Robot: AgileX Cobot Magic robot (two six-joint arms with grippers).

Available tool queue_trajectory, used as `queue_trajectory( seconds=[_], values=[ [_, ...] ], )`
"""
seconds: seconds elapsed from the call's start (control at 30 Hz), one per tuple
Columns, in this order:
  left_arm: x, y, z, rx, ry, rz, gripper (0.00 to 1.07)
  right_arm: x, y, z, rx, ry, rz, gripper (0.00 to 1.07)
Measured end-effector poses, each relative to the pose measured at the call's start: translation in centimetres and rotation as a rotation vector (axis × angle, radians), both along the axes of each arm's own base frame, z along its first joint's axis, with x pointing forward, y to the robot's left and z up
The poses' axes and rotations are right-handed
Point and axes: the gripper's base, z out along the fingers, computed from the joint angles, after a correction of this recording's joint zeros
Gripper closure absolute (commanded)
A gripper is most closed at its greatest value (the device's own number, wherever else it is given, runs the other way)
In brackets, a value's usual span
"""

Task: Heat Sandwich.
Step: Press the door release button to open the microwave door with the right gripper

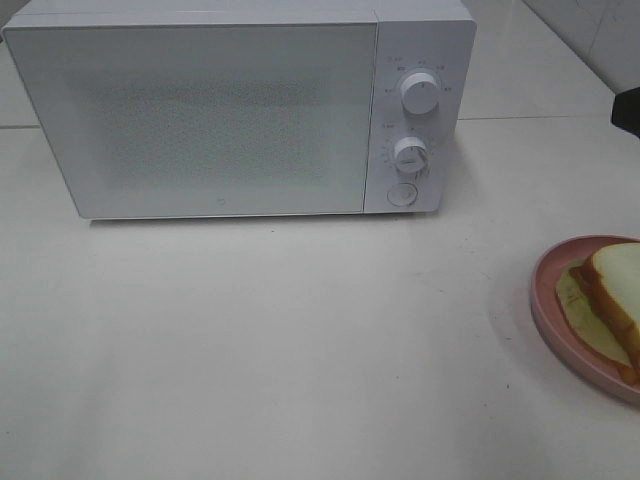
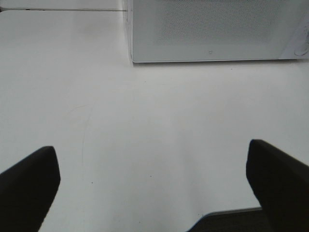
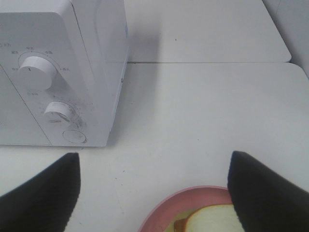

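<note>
The sandwich (image 1: 612, 290) is seen on a pink plate (image 1: 548, 300) at the lower right edge of the high view, partly cut off by the frame. The microwave (image 1: 220, 110) fills the upper left and centre, and its door (image 1: 190, 115) is shut. The left tool (image 2: 152, 162) is spread wide over bare bench (image 1: 260, 350), with nothing between its jaws. The right tool (image 3: 152, 166) is also spread and is held above the far rim of the plate without touching it, so nothing is pinched by either. No step of the task appears to be done. Several faults are judged likely from here. If the round button (image 1: 401, 195) below the knobs is pressed hard, the microwave could be pushed back along the smooth bench instead of the door being released. If the plate is gripped by its thin rim alone, it could slip or tip. The slices look loosely stacked, so they could be slid off by any tilt.
</note>
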Motion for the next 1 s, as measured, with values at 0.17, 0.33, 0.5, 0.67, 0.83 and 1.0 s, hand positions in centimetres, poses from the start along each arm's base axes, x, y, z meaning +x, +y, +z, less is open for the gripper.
queue_trajectory(
  seconds=[0.17,0.33,0.5,0.67,0.83,1.0],
  values=[
    [0.0,0.0,0.0,0.0,0.0,0.0,0.09,0.6,0.2,-1.3,0.015,-0.022,0.007,0.31],
    [0.0,0.0,0.0,0.0,0.0,0.0,0.09,0.5,0.3,-3.3,0.028,-0.051,0.021,0.31],
    [0.0,0.0,0.0,0.0,0.0,0.0,0.09,0.5,0.5,-4.5,0.042,-0.109,0.036,0.31],
    [0.0,0.0,0.0,0.0,0.0,0.0,0.09,0.7,0.5,-5.4,0.079,-0.16,0.023,0.31],
    [0.0,0.0,0.0,0.0,0.0,0.0,0.09,1.3,1.0,-6.6,0.089,-0.164,0.017,0.31],
    [0.0,0.0,0.0,0.0,0.0,0.0,0.09,1.9,2.8,-7.5,0.034,-0.179,0.084,0.31]
  ],
)
